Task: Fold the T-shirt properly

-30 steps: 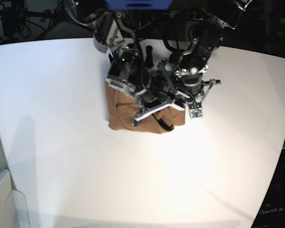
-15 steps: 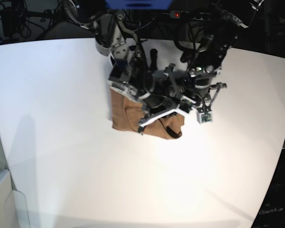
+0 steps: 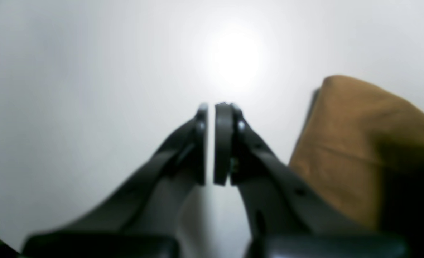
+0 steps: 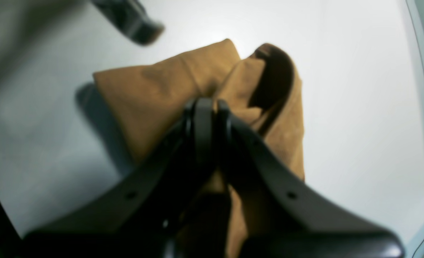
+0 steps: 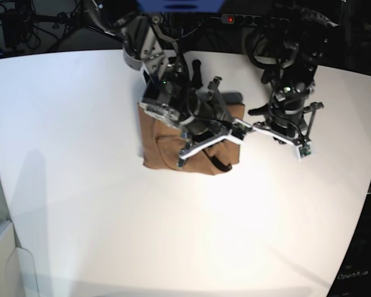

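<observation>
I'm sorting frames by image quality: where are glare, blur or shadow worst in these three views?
Left wrist view: a bright glare spot on the table above the left pincer; the arm base is blurred. Right wrist view: soft focus throughout, the right pincer dark against the T-shirt, which casts a shadow to its left. Base view: sharpest, with curved table edges and faint shadows.

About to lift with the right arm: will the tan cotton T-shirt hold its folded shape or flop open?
The tan cotton T-shirt will probably sag: its layers already gape and bulge beside the right gripper, which seems shut on it. It looks light. The left gripper holds nothing, so the far side would likely droop.
</observation>
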Controlling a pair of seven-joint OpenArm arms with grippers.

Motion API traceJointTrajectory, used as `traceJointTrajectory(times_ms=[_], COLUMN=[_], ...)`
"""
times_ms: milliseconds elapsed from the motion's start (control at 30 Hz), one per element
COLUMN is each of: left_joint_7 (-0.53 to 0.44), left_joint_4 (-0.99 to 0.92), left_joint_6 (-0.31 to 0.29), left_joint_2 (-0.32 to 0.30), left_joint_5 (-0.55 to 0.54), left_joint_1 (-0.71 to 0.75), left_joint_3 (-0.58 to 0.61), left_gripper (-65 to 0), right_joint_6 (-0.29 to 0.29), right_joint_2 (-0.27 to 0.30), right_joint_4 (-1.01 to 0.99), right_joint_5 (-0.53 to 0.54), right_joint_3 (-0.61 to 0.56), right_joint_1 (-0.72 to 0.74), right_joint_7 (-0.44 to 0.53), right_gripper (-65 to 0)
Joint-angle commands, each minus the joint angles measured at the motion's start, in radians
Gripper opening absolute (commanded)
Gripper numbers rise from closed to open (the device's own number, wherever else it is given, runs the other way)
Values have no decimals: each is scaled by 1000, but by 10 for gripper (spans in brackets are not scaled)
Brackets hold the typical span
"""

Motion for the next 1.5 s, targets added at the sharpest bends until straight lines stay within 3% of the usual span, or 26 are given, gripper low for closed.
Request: traceJointTrajectory(times_ms=[0,333,533,1267,1333,1467], left_joint_7=[-21,-23,-23,-23,-23,-23], left_joint_4=[22,22,22,22,22,21], left_joint_6=[-4,-2,-7,-7,-7,-7], left_joint_2=[-2,-11,-9,-5,-5,-5], left_joint_5=[8,8,8,8,8,8], left_joint_1=[-9,49,99,115,115,115], left_joint_3=[-2,-23,-120,-117,-117,-117], left_gripper=[-624,-624,-624,-624,-624,-624], right_joint_6=[-5,-5,-5,-5,-5,-5], right_joint_2=[-12,-12,-12,-12,-12,-12], right_joint_4=[16,14,8,-76,-96,-90], right_joint_5=[9,9,9,9,9,9], right_joint_3=[-2,-99,-100,-97,-97,-97], right_joint_1=[16,22,40,79,77,56], right_joint_7=[20,20,21,55,58,86], right_gripper=[-640,-640,-638,-633,-592,-432])
